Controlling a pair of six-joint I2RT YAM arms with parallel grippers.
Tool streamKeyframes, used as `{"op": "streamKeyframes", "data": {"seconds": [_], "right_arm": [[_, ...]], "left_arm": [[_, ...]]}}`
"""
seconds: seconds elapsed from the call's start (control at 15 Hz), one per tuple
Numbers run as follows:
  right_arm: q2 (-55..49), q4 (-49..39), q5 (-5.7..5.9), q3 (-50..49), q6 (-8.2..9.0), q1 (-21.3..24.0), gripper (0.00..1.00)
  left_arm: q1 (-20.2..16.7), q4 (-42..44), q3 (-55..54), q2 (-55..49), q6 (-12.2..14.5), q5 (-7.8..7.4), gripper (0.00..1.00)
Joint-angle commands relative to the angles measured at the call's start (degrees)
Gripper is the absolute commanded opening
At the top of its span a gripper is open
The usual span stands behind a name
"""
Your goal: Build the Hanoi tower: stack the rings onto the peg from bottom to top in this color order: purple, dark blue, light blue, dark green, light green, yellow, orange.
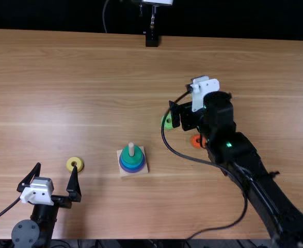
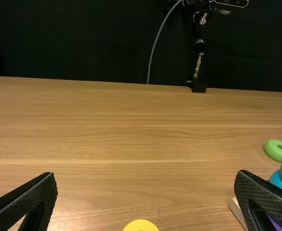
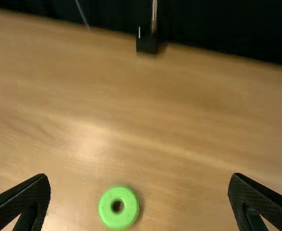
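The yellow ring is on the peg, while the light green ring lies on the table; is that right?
Not quite: the yellow ring lies on the table, off the peg, as the top view shows; the light green ring lies there too.

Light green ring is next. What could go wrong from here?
The light green ring sits off-center between the right arm's open jaws, so lowering now might land a finger on it or nudge it away. The orange ring lies close by, partly covered by that arm in the top view, and could be brushed. At the peg, poor alignment may leave the ring tilted above the dark green one.
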State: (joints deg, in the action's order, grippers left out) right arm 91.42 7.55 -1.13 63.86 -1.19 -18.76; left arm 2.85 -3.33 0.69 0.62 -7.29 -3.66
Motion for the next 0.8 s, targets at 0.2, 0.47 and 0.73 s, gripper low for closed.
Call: {"op": "streamKeyframes", "data": {"seconds": [0.2,0.47,0.73], "right_arm": [[12.82,14.76,-1.09,11.99,0.14,-1.19,1.0],[20.03,16.98,-1.09,17.36,-0.18,-1.71,1.0],[25.21,21.83,-1.09,20.7,-1.55,-3.03,1.0]], "left_arm": [[-0.57,-1.73,-0.69,-0.62,0.86,-1.19,1.0],[-0.57,-1.73,-0.69,-0.62,0.86,-1.19,1.0],[-0.57,-1.73,-0.69,-0.62,0.86,-1.19,1.0]]}}
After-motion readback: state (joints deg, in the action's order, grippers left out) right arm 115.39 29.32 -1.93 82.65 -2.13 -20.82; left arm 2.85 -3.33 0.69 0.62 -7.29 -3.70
